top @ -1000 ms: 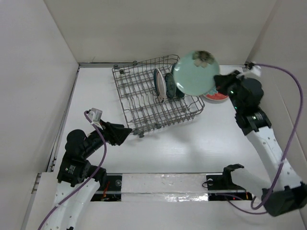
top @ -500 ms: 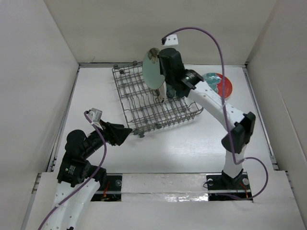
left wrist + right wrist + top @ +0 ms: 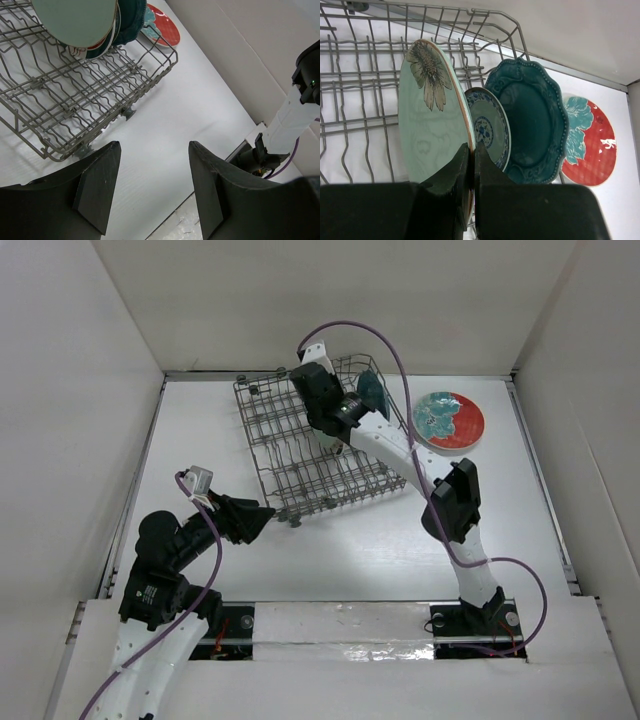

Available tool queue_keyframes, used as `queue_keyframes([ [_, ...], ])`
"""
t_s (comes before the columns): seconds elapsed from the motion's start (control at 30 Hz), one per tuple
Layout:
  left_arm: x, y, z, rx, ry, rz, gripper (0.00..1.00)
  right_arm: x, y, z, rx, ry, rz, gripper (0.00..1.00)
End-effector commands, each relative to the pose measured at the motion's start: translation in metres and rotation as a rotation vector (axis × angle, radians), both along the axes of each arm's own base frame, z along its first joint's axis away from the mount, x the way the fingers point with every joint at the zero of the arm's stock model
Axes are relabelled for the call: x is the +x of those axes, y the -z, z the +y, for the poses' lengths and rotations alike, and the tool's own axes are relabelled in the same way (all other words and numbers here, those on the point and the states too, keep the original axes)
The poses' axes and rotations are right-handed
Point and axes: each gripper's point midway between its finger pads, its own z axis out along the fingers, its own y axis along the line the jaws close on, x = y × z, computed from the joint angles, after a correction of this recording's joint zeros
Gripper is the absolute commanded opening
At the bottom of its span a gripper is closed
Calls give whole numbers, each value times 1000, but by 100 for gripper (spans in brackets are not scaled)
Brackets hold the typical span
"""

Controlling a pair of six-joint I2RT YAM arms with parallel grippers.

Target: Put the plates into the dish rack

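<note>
I've swung the mint plate (image 3: 427, 125) from over the red-teal plate (image 3: 449, 420) into the dish rack (image 3: 275, 435); my right hand (image 3: 471, 150) stays pinched on its rim, left hand (image 3: 154, 150) gaping, empty, by the rack's near corner

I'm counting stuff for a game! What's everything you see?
table: one, white
rack: one, grey wire, on the table
mint plate: one, pale green, upright in the rack
white plate: one, red-rimmed, mostly hidden by the mint plate
small plate: one, blue-patterned, in the rack
dark plate: one, teal, in the rack
red plate: one, red and teal, flat beside the rack
left arm and right arm: black and white; left jaws open, right jaws shut on mint plate
</note>
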Motion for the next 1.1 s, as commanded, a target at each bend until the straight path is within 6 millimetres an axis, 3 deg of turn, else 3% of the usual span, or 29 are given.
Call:
queue_keyframes([
  [0.0, -3, -22, 0, -19, 6, -77, 53, 5, -52, 3, 107, 58, -155, 0],
  [0.23, -2, -22, 0, -18, 6, -74, 53, 2, 0, 32, 44, 24, -92, 0],
  [0.43, -2, -22, 0, -18, 6, -74, 53, -9, 22, 55, 3, -5, -72, 0],
  [0.53, -3, -22, 0, -19, 6, -73, 53, -11, 31, 56, -16, 7, -71, 0],
  [0.67, -2, -20, 0, -17, 6, -67, 53, -20, 29, 62, -8, 11, -92, 10],
  [0.7, -2, -19, 0, -18, 5, -65, 53, -21, 25, 62, 6, 5, -97, 23],
  [0.8, 0, -20, 1, -17, -4, -66, 53, -23, 26, 65, 20, -19, -88, 33],
  [1.0, 1, -18, 1, -16, -4, -60, 53, -25, 28, 67, 117, -36, -55, 35],
  [1.07, 2, -18, 1, -16, -4, -57, 53, -24, 13, 57, 171, -27, -65, 36],
])
